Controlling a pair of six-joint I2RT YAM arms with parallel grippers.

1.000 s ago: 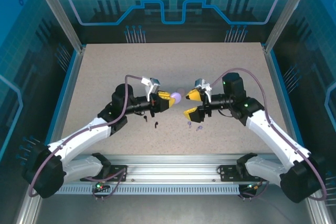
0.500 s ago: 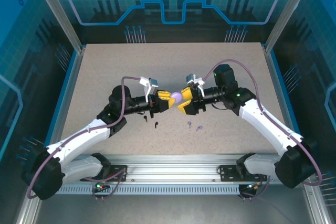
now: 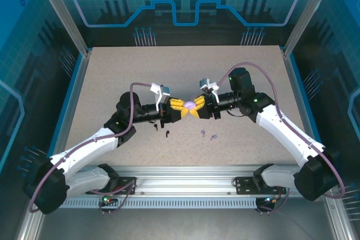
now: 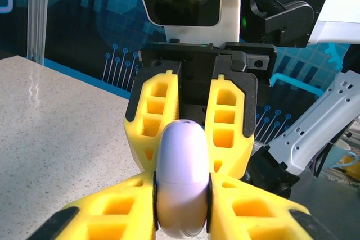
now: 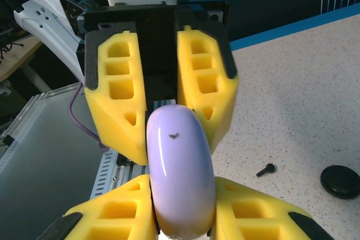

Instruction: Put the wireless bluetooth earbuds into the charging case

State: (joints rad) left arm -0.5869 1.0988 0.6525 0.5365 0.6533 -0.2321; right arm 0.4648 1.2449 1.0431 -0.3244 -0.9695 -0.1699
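Little of the task is done, judging by how things lie. On the left, two black earbuds (image 3: 154,127) lie loose on the bench (image 3: 112,71), just below the left arm's wrist, close to each other and apart from any case. The right wrist view shows one such earbud (image 5: 265,169) beside a dark round thing (image 5: 340,181), probably a black case, though I cannot tell if it is open.

The left pincer (image 3: 183,109) is closed on the lilac case (image 3: 190,105), its yellow fingers (image 4: 118,212) pressed against both sides of the smooth oval shell. The case is held up off the bench at mid-table, between the two arms. No open lid and no seam gap is visible in either wrist view, so it looks shut.

The right pincer (image 3: 198,108) meets it head-on and is clamped on the same case from the opposite end, lined up with the left one. Each pincer has only this case in its grip.

To the right and nearer, two lilac earbuds (image 3: 202,133) lie on the bench just beside each other, below the right pincer and well clear of the case.

So what is left looks like nearly everything: open the lid, then pick up and seat the earbuds. None is seated that I can see.
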